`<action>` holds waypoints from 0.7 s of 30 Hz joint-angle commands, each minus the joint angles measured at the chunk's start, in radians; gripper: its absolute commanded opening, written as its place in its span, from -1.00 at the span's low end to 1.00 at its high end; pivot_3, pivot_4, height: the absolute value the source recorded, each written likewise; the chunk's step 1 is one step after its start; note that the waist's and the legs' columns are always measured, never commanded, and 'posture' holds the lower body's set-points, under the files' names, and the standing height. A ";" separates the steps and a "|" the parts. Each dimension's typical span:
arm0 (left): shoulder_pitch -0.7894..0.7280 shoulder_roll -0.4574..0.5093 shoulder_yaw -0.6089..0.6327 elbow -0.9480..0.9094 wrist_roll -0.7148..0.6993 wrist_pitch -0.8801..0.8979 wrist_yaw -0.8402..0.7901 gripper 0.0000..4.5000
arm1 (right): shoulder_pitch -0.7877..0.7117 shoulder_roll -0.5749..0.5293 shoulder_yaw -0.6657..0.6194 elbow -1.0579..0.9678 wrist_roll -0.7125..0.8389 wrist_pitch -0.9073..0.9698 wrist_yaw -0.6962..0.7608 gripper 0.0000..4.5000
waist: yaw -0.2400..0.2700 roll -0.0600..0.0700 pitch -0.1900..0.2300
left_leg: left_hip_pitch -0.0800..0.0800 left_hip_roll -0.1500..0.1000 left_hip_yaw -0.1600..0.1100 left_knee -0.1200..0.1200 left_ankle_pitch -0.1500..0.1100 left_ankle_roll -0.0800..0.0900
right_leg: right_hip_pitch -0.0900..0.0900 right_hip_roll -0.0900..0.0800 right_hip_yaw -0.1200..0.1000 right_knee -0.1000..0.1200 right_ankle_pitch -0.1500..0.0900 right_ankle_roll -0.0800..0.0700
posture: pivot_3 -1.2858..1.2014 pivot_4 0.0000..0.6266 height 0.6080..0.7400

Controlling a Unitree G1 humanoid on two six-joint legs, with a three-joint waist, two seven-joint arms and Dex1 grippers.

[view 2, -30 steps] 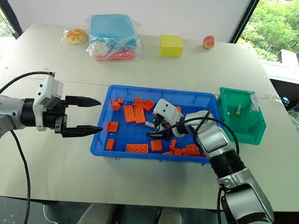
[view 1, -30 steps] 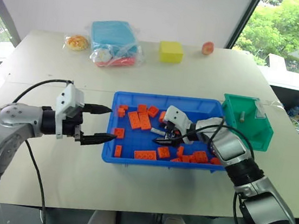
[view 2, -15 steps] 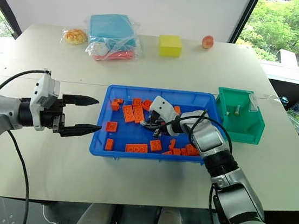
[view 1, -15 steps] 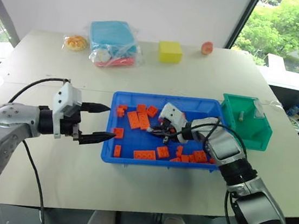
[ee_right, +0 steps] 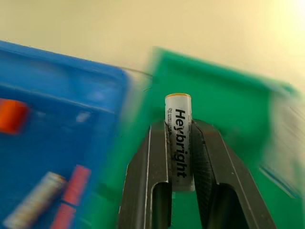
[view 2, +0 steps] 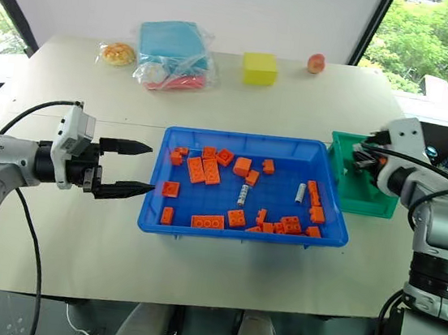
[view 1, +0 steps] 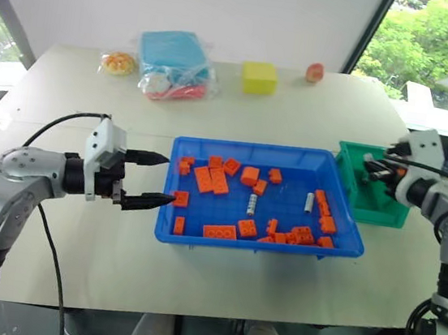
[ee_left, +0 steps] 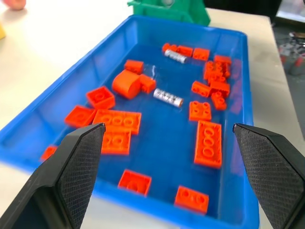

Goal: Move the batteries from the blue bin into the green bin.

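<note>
One "Heybright" battery [ee_right: 178, 141] in right gripper [ee_right: 179, 143] over green bin [ee_right: 224, 100]

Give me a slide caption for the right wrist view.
Right gripper shut on a battery above the green bin, beside the blue bin.

Beige table [view 1: 294, 127], white wall [view 1: 187, 0], leafy window [view 1: 444, 39]

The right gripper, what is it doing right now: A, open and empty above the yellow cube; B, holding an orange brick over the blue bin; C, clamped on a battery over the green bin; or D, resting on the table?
C: the right gripper is shut on a battery, with the green bin right behind it.
</note>
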 commanded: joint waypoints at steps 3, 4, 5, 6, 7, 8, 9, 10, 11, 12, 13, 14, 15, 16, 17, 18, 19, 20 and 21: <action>-0.047 -0.015 -0.019 0.016 0.017 -0.032 -0.019 1.00 | 0.014 0.014 -0.017 -0.029 0.041 -0.037 -0.006 -0.16 | -0.018 0.000 0.000 | 0.000 0.000 -0.001 0.000 0.000 0.000 | 0.000 0.000 -0.002 0.001 0.002 0.002 | 0.03 -0.52 0.45; -0.051 -0.016 -0.021 0.019 0.020 -0.033 -0.021 1.00 | 0.010 0.006 -0.005 -0.016 0.031 -0.067 -0.005 0.09 | -0.019 0.001 0.000 | 0.000 0.000 -0.001 -0.001 0.000 0.000 | 0.000 0.000 -0.002 0.001 0.002 0.002 | 0.03 -0.52 0.45; -0.053 -0.016 -0.021 0.021 0.020 -0.035 -0.022 1.00 | 0.004 0.000 0.002 -0.005 0.027 -0.090 -0.003 0.32 | -0.019 0.001 0.000 | 0.000 0.000 0.000 -0.001 0.000 0.000 | 0.000 0.000 -0.001 0.001 0.002 0.002 | 0.03 -0.52 0.45; -0.054 -0.016 -0.022 0.022 0.021 -0.036 -0.023 1.00 | -0.007 0.000 0.002 0.005 0.032 -0.103 -0.002 0.54 | -0.018 0.001 0.000 | 0.000 0.000 0.000 -0.001 0.000 0.000 | 0.000 0.000 -0.001 0.001 0.002 0.003 | 0.03 -0.52 0.45; -0.055 -0.017 -0.022 0.023 0.021 -0.036 -0.023 1.00 | -0.014 0.000 0.002 0.012 0.037 -0.109 -0.002 0.54 | -0.017 0.001 0.000 | 0.000 0.000 0.000 -0.001 0.000 0.000 | 0.000 0.000 -0.001 0.000 0.002 0.003 | 0.03 -0.52 0.45; -0.052 -0.016 -0.020 0.020 0.021 -0.037 -0.022 1.00 | -0.024 0.004 0.006 0.005 0.053 -0.109 0.011 0.54 | -0.016 0.001 0.000 | 0.000 0.000 -0.001 -0.001 0.000 0.000 | 0.000 -0.001 -0.001 0.000 0.002 0.003 | 0.03 -0.52 0.45; -0.045 -0.015 -0.017 0.014 0.020 -0.037 -0.019 1.00 | -0.031 0.009 0.023 -0.015 0.068 -0.105 0.027 0.54 | -0.016 0.001 0.000 | 0.000 0.000 -0.001 -0.001 0.000 0.000 | 0.000 -0.001 -0.001 0.000 0.002 0.003 | 0.03 -0.52 0.45; -0.038 -0.014 -0.014 0.008 0.019 -0.037 -0.017 1.00 | -0.036 0.015 0.043 -0.037 0.080 -0.097 0.041 0.54 | -0.016 0.001 0.000 | 0.000 0.000 -0.001 -0.001 0.000 0.000 | 0.000 -0.001 -0.001 0.000 0.002 0.003 | 0.03 -0.52 0.45; -0.032 -0.014 -0.012 0.001 0.017 -0.035 -0.013 1.00 | -0.042 0.027 0.058 -0.059 0.098 -0.074 0.050 0.54 | -0.016 0.001 0.000 | 0.000 0.000 -0.001 -0.001 0.000 0.000 | 0.000 -0.001 -0.001 0.000 0.002 0.002 | 0.03 -0.52 0.45; -0.029 -0.015 -0.012 -0.003 0.017 -0.034 -0.011 1.00 | -0.044 0.034 0.067 -0.072 0.110 -0.058 0.053 0.54 | -0.016 0.000 0.000 | 0.000 0.001 -0.001 -0.001 0.000 0.000 | 0.000 -0.001 -0.001 0.000 0.002 0.002 | 0.03 -0.52 0.45; -0.019 -0.014 -0.005 -0.015 0.013 -0.031 -0.003 1.00 | -0.045 0.071 0.089 -0.120 0.152 0.015 0.049 0.54 | -0.016 0.000 0.000 | 0.000 0.001 -0.002 -0.001 0.000 0.000 | 0.000 -0.001 -0.002 0.000 0.002 0.002 | 0.03 -0.52 0.45; -0.010 -0.014 0.000 -0.025 0.010 -0.028 0.003 1.00 | -0.044 0.101 0.106 -0.158 0.185 0.080 0.041 0.54 | -0.016 0.000 0.000 | 0.000 0.001 -0.002 -0.001 0.000 0.000 | 0.000 -0.001 -0.001 0.000 0.002 0.002 | 0.03 -0.52 0.45; 0.003 -0.013 0.007 -0.038 0.006 -0.025 0.010 1.00 | -0.043 0.146 0.119 -0.193 0.222 0.167 0.021 0.54 | -0.017 -0.001 0.000 | 0.000 0.002 -0.004 -0.001 0.000 0.000 | 0.000 -0.001 -0.001 0.000 0.002 0.002 | 0.03 -0.52 0.45; 0.014 -0.013 0.013 -0.052 0.001 -0.020 0.018 1.00 | -0.039 0.177 0.134 -0.222 0.248 0.233 0.009 0.54 | -0.018 -0.001 -0.001 | 0.000 0.002 -0.005 -0.001 0.000 0.000 | 0.000 0.000 -0.001 0.000 0.002 0.002 | 0.03 -0.52 0.45; 0.023 -0.012 0.017 -0.062 -0.002 -0.018 0.024 1.00 | -0.035 0.199 0.144 -0.241 0.263 0.275 0.000 0.54 | -0.018 -0.001 -0.001 | 0.000 0.003 -0.005 -0.002 0.000 0.000 | 0.000 0.000 -0.002 0.000 0.002 0.002 | 0.03 -0.52 0.45; 0.035 -0.011 0.023 -0.072 -0.005 -0.017 0.029 1.00 | -0.034 0.228 0.153 -0.252 0.274 0.323 -0.019 0.54 | -0.017 0.000 0.000 | 0.000 0.003 -0.005 -0.002 0.000 0.000 | -0.001 0.000 -0.001 0.000 0.003 0.001 | 0.03 -0.52 0.45; 0.047 -0.010 0.030 -0.082 -0.007 -0.015 0.033 1.00 | -0.036 0.261 0.162 -0.254 0.278 0.361 -0.042 0.54 | -0.015 0.000 0.000 | 0.000 0.002 -0.005 -0.002 0.000 0.000 | -0.001 0.000 -0.001 0.000 0.003 0.001 | 0.03 -0.52 0.45; 0.057 -0.010 0.035 -0.090 -0.009 -0.013 0.040 1.00 | -0.040 0.291 0.168 -0.252 0.281 0.394 -0.064 0.54 | -0.013 0.000 0.000 | -0.001 0.002 -0.005 -0.002 0.000 0.001 | -0.001 -0.001 -0.001 0.000 0.003 0.001 | 0.03 -0.52 0.45; 0.064 -0.010 0.039 -0.096 -0.011 -0.011 0.045 1.00 | -0.045 0.320 0.172 -0.252 0.286 0.429 -0.084 0.54 | -0.012 0.000 0.000 | -0.001 0.002 -0.005 -0.001 0.000 0.000 | -0.001 -0.001 -0.001 0.000 0.003 0.001 | 0.03 -0.52 0.45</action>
